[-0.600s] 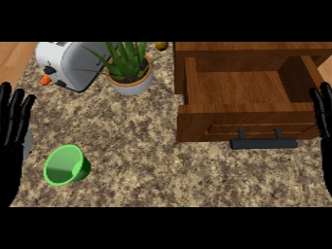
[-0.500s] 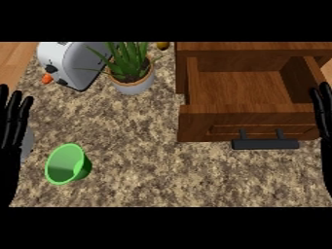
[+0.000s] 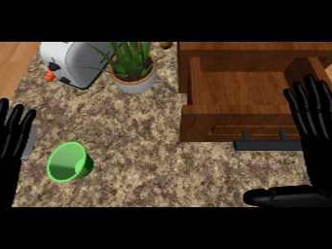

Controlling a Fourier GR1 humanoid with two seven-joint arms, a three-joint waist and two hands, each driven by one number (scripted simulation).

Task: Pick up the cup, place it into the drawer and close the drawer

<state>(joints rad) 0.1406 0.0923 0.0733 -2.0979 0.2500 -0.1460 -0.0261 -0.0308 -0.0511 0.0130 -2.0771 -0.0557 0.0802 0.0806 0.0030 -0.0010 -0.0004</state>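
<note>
Both hands are spread open, fingers up, empty: left hand (image 3: 7,141) at the counter's left edge, right hand (image 3: 318,127) beside the open drawer (image 3: 249,92). Near the left hand, the green cup (image 3: 69,162) lies tipped, its mouth facing up-left.

Even, bright light, soft faint shadows, no glare, crisp throughout, counter edges splaying slightly toward the bottom

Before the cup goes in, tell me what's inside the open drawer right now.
The drawer shows only its bare wooden floor; nothing lies on the visible part. The right robot hand covers its right edge, so that strip cannot be checked.
</note>
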